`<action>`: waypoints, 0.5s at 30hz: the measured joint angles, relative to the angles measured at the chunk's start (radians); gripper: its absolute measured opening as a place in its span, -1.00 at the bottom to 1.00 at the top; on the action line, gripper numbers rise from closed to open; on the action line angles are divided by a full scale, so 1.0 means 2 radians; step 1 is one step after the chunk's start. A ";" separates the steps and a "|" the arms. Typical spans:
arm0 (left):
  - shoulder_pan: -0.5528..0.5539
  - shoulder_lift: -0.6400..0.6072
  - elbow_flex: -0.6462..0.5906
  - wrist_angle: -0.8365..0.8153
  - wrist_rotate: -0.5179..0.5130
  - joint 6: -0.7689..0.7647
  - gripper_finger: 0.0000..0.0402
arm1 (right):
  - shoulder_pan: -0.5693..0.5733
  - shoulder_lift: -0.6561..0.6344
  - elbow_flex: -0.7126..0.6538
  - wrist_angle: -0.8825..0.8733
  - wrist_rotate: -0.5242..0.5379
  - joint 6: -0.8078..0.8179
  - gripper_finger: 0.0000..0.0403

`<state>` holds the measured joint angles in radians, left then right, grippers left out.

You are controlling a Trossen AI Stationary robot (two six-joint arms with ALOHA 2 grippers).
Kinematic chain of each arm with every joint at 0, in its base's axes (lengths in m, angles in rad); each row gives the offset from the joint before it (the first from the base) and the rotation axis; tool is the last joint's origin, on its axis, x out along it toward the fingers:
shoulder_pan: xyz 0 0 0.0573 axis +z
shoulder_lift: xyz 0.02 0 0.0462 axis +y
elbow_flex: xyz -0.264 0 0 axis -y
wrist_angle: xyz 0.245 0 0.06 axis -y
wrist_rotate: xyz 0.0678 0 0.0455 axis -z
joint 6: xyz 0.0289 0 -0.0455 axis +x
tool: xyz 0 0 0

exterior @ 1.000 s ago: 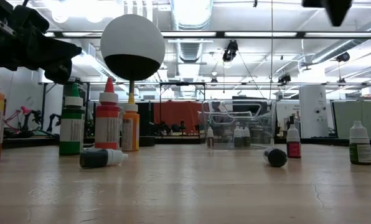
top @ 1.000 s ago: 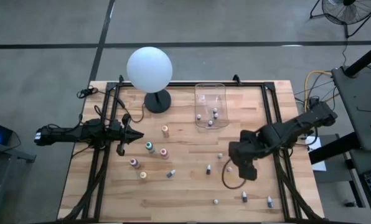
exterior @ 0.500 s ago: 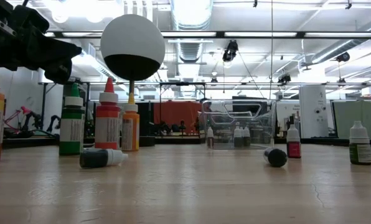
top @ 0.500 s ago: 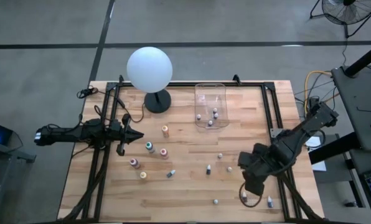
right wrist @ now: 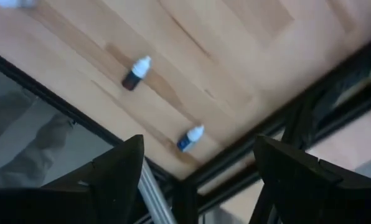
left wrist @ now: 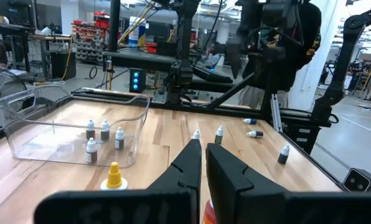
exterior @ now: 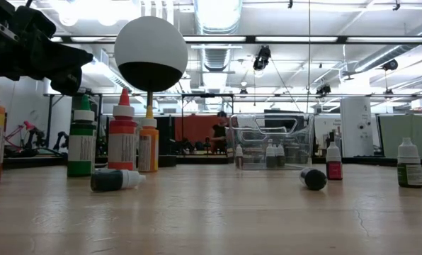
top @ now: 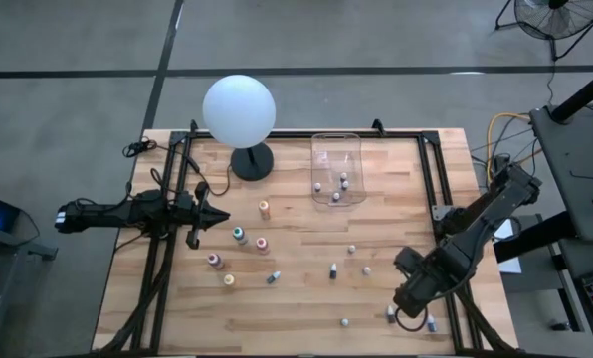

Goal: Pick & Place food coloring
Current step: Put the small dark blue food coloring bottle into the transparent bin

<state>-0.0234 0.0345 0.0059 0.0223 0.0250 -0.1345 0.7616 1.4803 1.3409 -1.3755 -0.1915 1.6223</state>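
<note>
Butcher-block wood table [top: 306,298], warehouse lab behind it. Food coloring bottles [top: 263,209] are scattered mid-table, some upright, a few tipped on their sides. My right gripper [top: 409,310] hangs spread wide over the near right corner, above two little bottles [right wrist: 136,73] lying flat, caps pointing the same way. Clear plastic bin [top: 336,167] holds a few. My left gripper [top: 217,215] is pressed together, waiting by the left edge.
</note>
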 joint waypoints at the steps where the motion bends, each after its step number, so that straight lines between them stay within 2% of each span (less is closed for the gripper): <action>1: 0.000 0.000 0.000 0.000 0.000 0.000 -1.00 | 0.000 0.000 -0.006 0.006 -0.009 0.009 0.47; 9: 0.000 0.000 0.000 0.000 0.000 0.000 -1.00 | -0.005 0.000 -0.053 0.078 -0.072 0.077 0.44; 15: 0.000 0.000 0.000 0.000 0.000 0.000 -1.00 | -0.008 0.000 -0.098 0.150 -0.091 0.128 0.42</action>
<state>-0.0231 0.0345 0.0061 0.0223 0.0250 -0.1345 0.7448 1.4811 1.1448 -1.0746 -0.3729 1.8784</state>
